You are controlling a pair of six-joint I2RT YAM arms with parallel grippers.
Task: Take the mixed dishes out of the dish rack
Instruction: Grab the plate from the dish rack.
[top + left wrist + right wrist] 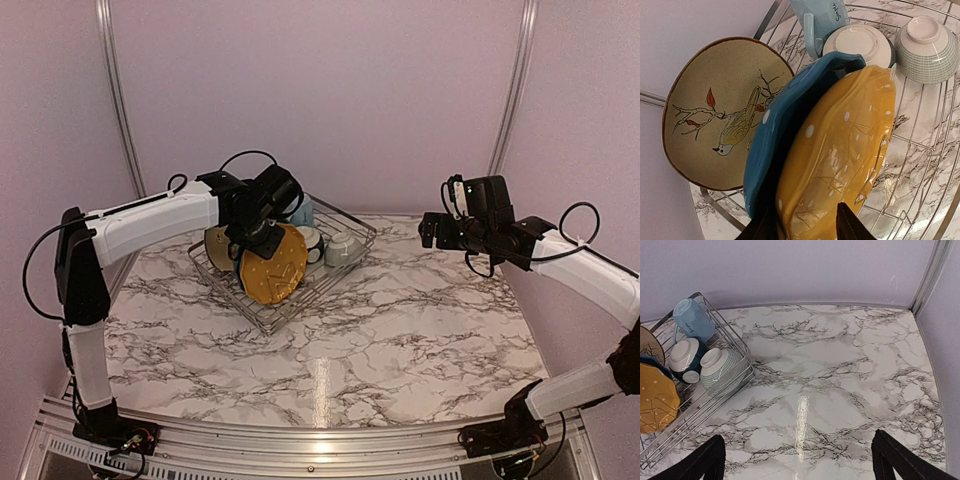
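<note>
**Asker:** Where is the plate, and do you have it?

**Me:** The mustard plate [835, 165] stands on edge in the dish rack [372, 238], toward the rack's near-left side. My left pincer [807, 220] is still closing on its rim, one finger on each side.

**Asker:** What worries you first?

**Me:** The blue plate [790, 130]. It leans against the mustard one, face to face, just deeper into the rack. If I draw out on a slant, I judge the blue one gets dragged along or tips. It could then knock the cream plate [715, 115], which stands behind it at the rack's left edge.

**Asker:** And the hold itself?

**Me:** The glaze is glossy and I am closing on only a narrow bit of rim. A plate hanging from that could swing or slide out and drop back onto the wires.

**Asker:** Anything else inside the rack?

**Me:** The mug [817, 17], the teal-and-white bowl [857, 45] and the grey-green bowl [927, 47] sit on the rack's far-right side, apart from my plate. A swing that way would strike them. A tine could also catch the plate's lower edge, and I cannot see where that edge meets the wires.

**Asker:** Can your other arm help?

**Me:** My right pincer [796, 440] hangs released and empty above the table [840, 365], well to the right of the rack. Nothing steadies the rack, so if the plate snags it might lift or skid with it.
</note>
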